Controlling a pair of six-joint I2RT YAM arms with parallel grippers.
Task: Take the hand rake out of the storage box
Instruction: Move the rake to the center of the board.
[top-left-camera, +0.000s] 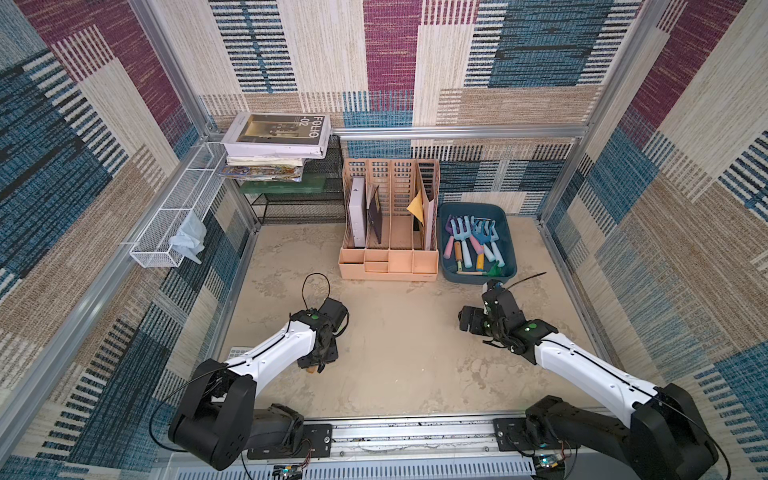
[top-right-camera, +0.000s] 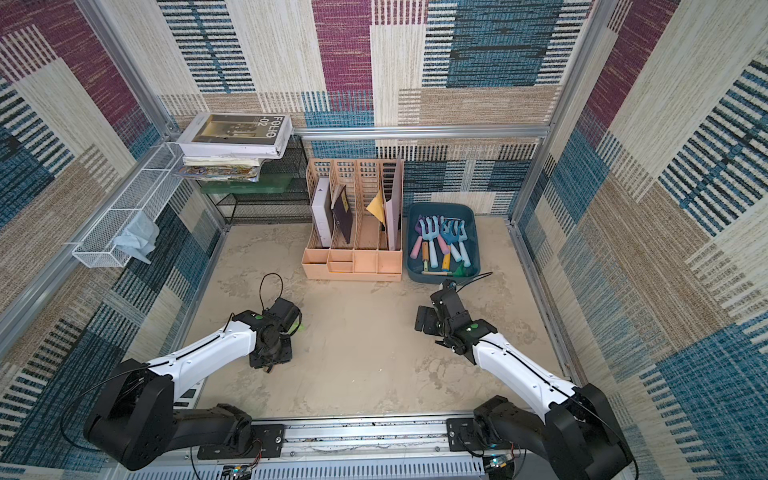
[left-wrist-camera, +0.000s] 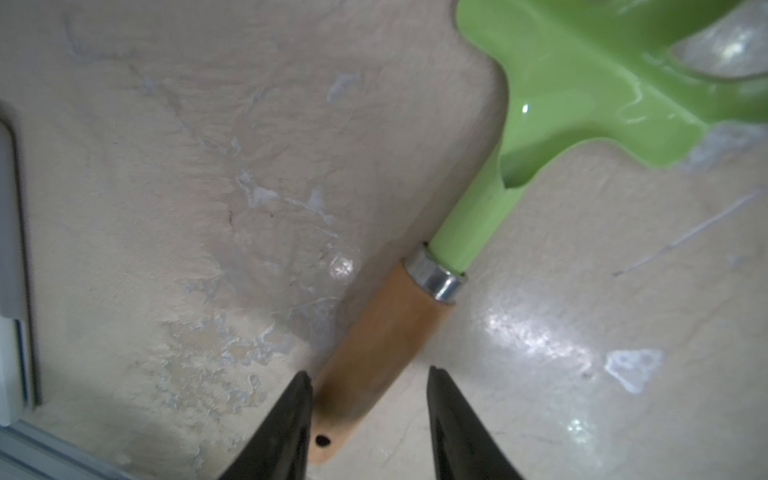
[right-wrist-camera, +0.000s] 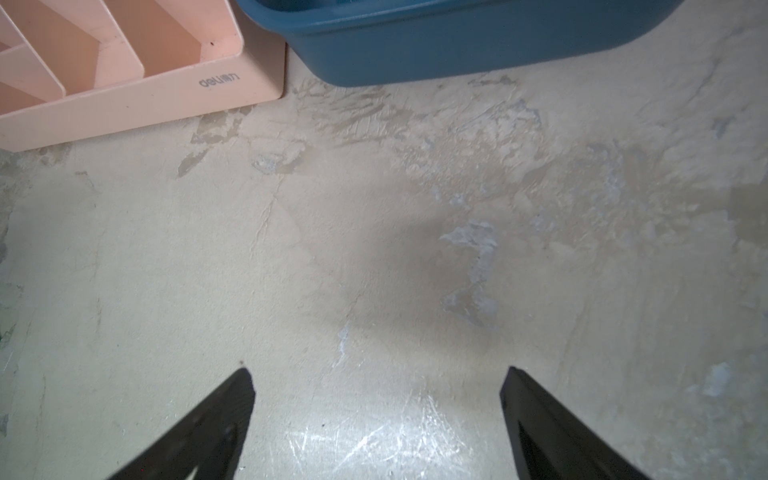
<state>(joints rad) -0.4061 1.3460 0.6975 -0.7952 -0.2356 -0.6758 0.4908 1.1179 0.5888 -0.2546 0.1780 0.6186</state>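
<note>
The hand rake (left-wrist-camera: 465, 235), green-headed with a wooden handle, lies flat on the table (left-wrist-camera: 166, 166), well apart from the storage box (top-left-camera: 506, 232); the left gripper (left-wrist-camera: 369, 371) sits low over the handle's end with its jaws parted, one finger right at the wood and a clear gap at the other, so nothing is clamped; in both top views the left wrist (top-left-camera: 322, 336) covers nearly all of the rake; the right gripper (right-wrist-camera: 378, 369) hangs with jaws spread wide over bare table, just short of the box's near wall; the box stands in the far right corner, holding pastel garden tools (top-left-camera: 473, 241); just beside it on the left stands the peach file organizer (top-left-camera: 388, 266); a white wire basket (top-left-camera: 166, 224) with a pale cloth (top-left-camera: 189, 241) hangs on the left wall; books (top-left-camera: 276, 133) are stacked on a black mesh rack (top-left-camera: 303, 208) at the far left.
</note>
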